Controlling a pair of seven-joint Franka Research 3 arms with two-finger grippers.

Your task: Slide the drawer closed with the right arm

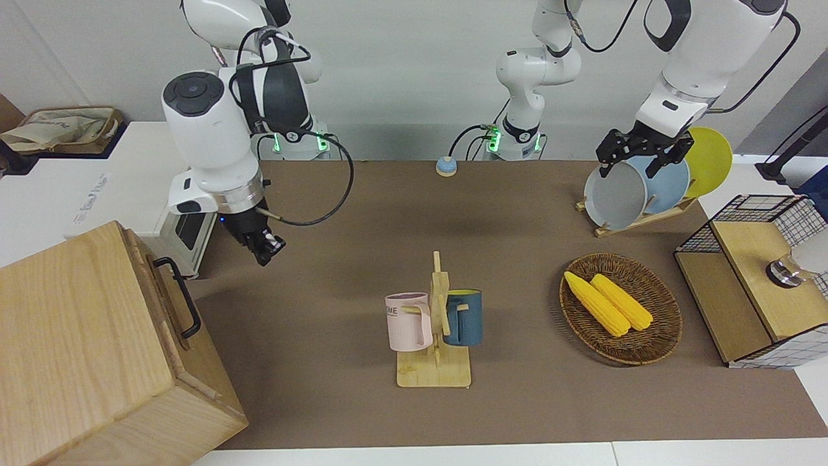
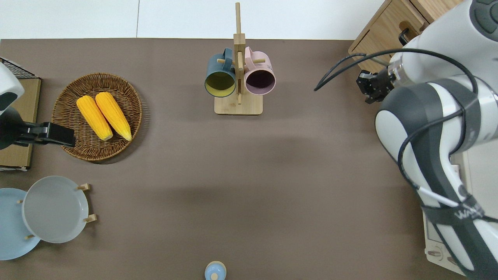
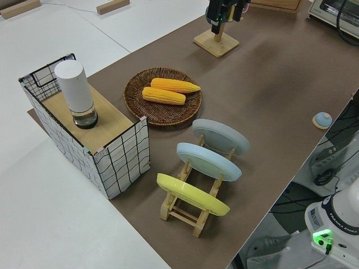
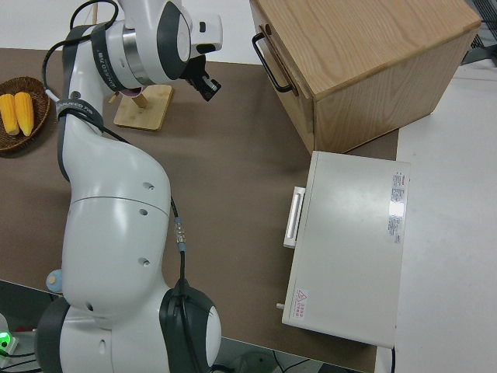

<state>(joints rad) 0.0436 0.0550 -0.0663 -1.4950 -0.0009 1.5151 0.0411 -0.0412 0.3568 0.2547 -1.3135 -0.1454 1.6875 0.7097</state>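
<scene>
The drawer (image 1: pixel 169 309) sits flush in the big pale-wood box (image 1: pixel 77 349) at the right arm's end of the table. Its black loop handle (image 1: pixel 183 299) is free. The handle also shows in the overhead view (image 2: pixel 402 36) and in the right side view (image 4: pixel 270 61). My right gripper (image 1: pixel 266 248) hangs in the air, apart from the drawer's front. In the overhead view it (image 2: pixel 367 83) is over the brown mat just beside the box's corner. Its fingers look shut and empty. My left gripper (image 1: pixel 631 162) is parked and open.
A white oven (image 4: pixel 349 241) stands beside the box, nearer to the robots. A mug stand (image 1: pixel 435 323) with a pink and a blue mug is mid-table. A basket of corn (image 1: pixel 621 309), a plate rack (image 1: pixel 637 194), a wire-and-wood rack (image 1: pixel 750 285) and a blue bell (image 1: pixel 446 167) are also there.
</scene>
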